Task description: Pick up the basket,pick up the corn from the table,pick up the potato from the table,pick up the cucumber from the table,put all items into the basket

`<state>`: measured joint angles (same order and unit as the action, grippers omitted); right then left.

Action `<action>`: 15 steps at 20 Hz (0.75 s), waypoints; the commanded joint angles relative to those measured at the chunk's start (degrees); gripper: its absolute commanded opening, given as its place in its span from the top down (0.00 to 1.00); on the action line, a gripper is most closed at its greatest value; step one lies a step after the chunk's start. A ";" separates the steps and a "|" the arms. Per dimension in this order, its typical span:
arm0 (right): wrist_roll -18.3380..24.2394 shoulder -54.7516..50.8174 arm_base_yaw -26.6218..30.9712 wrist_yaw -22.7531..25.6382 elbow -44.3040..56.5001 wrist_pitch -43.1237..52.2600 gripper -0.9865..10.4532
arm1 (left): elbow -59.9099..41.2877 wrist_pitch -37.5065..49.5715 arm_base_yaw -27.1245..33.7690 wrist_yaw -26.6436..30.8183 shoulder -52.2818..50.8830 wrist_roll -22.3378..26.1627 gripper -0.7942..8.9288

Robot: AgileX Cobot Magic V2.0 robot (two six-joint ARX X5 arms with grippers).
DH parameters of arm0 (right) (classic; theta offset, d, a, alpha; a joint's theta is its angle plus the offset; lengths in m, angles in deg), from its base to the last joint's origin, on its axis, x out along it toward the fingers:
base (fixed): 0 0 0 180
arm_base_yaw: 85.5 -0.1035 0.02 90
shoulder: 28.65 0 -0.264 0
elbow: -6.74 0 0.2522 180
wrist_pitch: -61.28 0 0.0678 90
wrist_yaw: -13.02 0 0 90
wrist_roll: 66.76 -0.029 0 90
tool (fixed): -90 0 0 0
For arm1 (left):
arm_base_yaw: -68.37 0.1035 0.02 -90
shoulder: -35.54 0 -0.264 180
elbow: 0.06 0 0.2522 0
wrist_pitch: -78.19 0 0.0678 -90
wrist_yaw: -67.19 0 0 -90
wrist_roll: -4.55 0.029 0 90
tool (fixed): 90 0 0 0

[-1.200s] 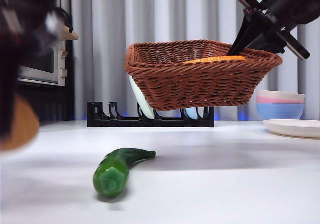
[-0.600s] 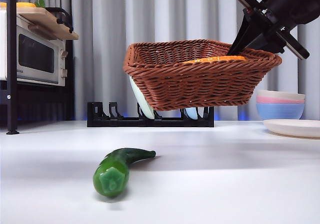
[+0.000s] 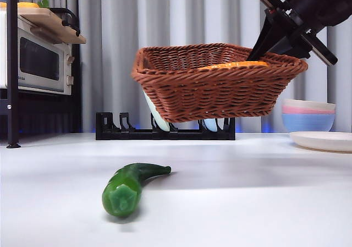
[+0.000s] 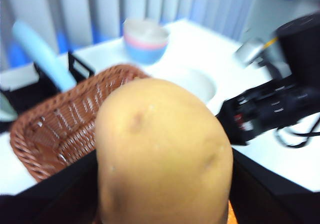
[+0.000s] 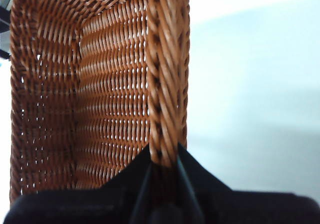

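Nearest on the white counter (image 3: 247,203) lies the cucumber (image 3: 127,187), its thick cut end toward the low camera and its thin tail curving away; nothing touches it. Behind it, the basket (image 3: 214,82) hangs clear of the counter, tipped slightly, with something orange, probably the corn (image 3: 235,66), just showing over its braided rim. My right fingers (image 5: 162,156) are closed on that rim at the basket's right end, one on each side of the wicker wall, and my right gripper (image 3: 263,42) comes down from the upper right corner of the front view. My left fingers are clamped against the sides of the potato (image 4: 162,154), which fills the left wrist view, held in the air above the basket. Beyond the basket stand a black dish rack (image 3: 165,129), stacked pastel bowls (image 3: 308,115), a white plate (image 3: 324,141) and, far left, a microwave (image 3: 36,60).
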<state>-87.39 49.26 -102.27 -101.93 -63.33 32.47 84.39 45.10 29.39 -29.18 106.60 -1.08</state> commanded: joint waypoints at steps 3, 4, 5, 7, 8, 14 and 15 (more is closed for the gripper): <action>-0.76 -0.28 -1.88 -0.46 -0.55 1.11 0.92 | 1.51 -2.38 -2.27 0.55 8.15 2.75 0.93; -0.76 -0.28 -2.12 -0.46 -0.55 1.11 0.92 | 2.01 -3.28 -2.60 0.72 9.42 3.30 0.93; -0.76 -0.28 -2.34 -0.46 -0.55 1.11 0.92 | 2.75 -4.85 -3.13 1.46 11.15 4.28 0.93; -0.76 -0.28 -2.58 -0.48 -0.55 1.11 0.92 | 3.67 -6.80 -4.04 3.13 13.79 6.01 0.93; -0.76 -0.28 -2.67 -0.48 -0.55 1.11 0.92 | 3.80 -7.43 -4.46 4.31 14.64 6.82 0.93; -0.76 -0.28 -2.95 -0.48 -0.55 1.11 0.92 | 3.82 -9.14 -6.10 7.85 17.49 10.21 0.89; -0.76 -0.28 -2.95 -0.48 -0.55 1.09 0.92 | 3.82 -9.75 -6.10 7.85 17.53 10.21 0.75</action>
<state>-87.39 49.26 -105.05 -101.91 -63.33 32.47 87.91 35.11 23.43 -21.48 123.89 7.92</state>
